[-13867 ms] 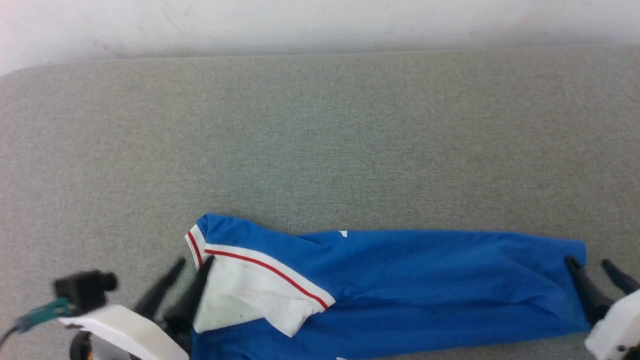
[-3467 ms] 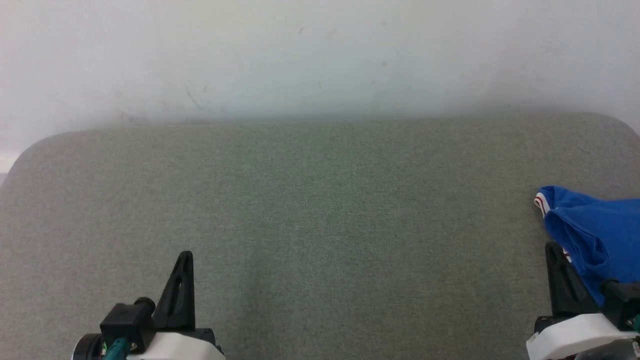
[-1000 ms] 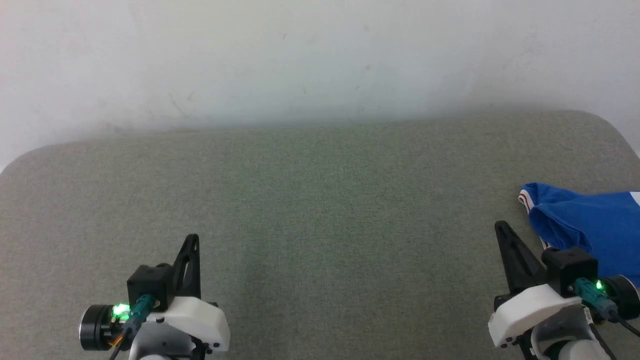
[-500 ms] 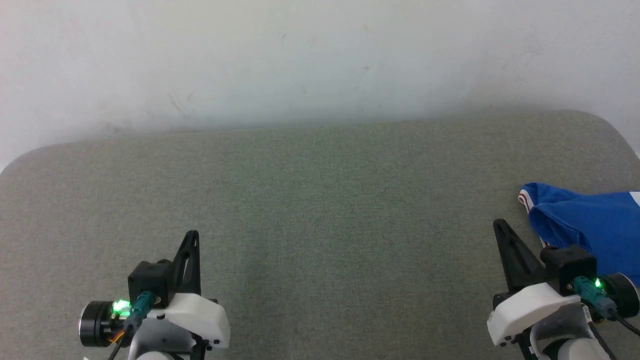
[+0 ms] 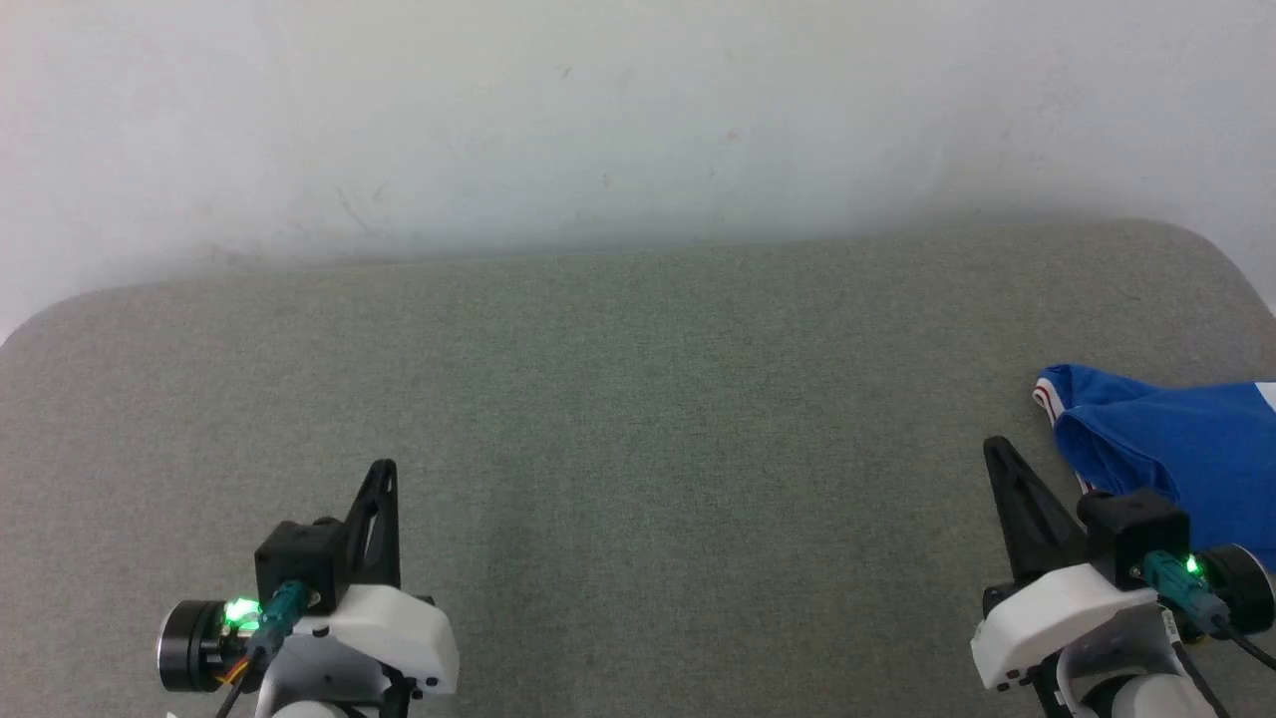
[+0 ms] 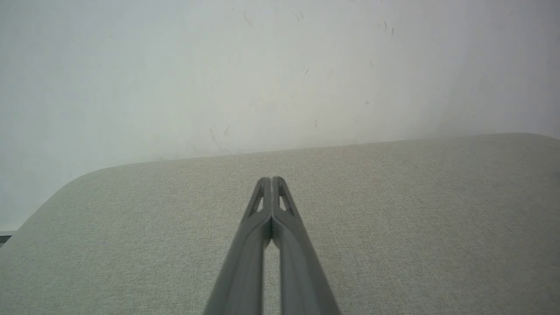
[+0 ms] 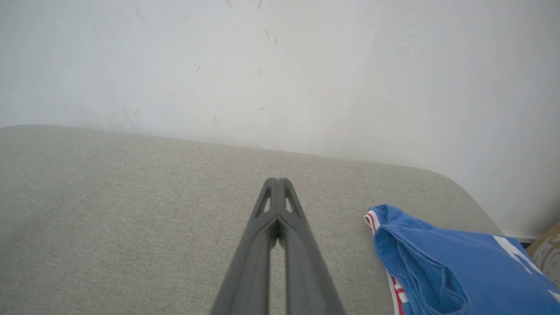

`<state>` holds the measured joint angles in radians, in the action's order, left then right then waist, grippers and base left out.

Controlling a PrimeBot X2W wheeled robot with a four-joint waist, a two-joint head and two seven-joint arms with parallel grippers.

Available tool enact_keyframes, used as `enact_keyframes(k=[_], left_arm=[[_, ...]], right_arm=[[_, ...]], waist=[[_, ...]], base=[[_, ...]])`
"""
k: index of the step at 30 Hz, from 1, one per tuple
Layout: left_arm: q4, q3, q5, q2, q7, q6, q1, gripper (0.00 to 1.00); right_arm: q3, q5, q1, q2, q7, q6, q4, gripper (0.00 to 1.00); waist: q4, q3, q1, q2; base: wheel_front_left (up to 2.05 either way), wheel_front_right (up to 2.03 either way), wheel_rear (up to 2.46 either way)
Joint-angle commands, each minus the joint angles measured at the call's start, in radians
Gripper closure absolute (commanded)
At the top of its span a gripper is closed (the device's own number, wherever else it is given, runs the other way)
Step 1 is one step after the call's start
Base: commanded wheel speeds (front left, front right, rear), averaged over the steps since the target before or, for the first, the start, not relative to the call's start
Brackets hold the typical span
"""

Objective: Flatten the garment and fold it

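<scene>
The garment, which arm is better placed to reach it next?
Probably right. The right end effector sits shut and empty just beside the garment; the left end effector, also shut, is far across the table.

Head camera high over grey table point(image 5: 638, 399); wrist cameras low, facing wall point(image 6: 218, 65)

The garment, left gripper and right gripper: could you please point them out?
garment point(image 7: 472, 271), right wrist view, blue body fabric.
left gripper point(image 6: 272, 179), left wrist view, shut fingertips.
right gripper point(image 7: 277, 180), right wrist view, shut fingertips.
</scene>
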<state>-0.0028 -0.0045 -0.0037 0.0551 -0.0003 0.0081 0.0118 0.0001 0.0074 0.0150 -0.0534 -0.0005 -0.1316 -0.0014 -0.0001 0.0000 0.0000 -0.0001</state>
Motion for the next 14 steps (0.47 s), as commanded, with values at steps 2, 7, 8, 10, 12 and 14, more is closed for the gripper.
enact_keyframes(k=[2,7,8,10,12,14], left_arm=[[0.003,0.005,0.004,-0.005,0.000,-0.008,-0.012,1.00],[0.003,0.005,0.004,-0.005,0.000,-0.008,-0.012,1.00],[0.003,0.005,0.004,-0.005,0.000,-0.008,-0.012,1.00],[0.003,0.005,0.004,-0.005,0.000,-0.008,-0.012,1.00],[0.003,0.005,0.004,-0.005,0.000,-0.008,-0.012,1.00],[0.003,0.005,0.004,-0.005,0.000,-0.008,-0.012,1.00]], right_arm=[[0.000,-0.007,-0.015,0.003,0.000,0.001,0.001,1.00],[0.000,-0.007,-0.015,0.003,0.000,0.001,0.001,1.00],[0.000,-0.007,-0.015,0.003,0.000,0.001,0.001,1.00],[0.000,-0.007,-0.015,0.003,0.000,0.001,0.001,1.00],[0.000,-0.007,-0.015,0.003,0.000,0.001,0.001,1.00],[0.000,-0.007,-0.015,0.003,0.000,0.001,0.001,1.00]], waist=[[0.000,0.000,0.0000,0.0001],[0.000,0.000,0.0000,0.0001],[0.000,0.000,0.0000,0.0001],[0.000,0.000,0.0000,0.0001],[0.000,0.000,0.0000,0.0001],[0.000,0.000,0.0000,0.0001]], base=[[0.00,0.00,0.00],[0.00,0.00,0.00],[0.00,0.00,0.00],[0.00,0.00,0.00],[0.00,0.00,0.00],[0.00,0.00,0.00]])
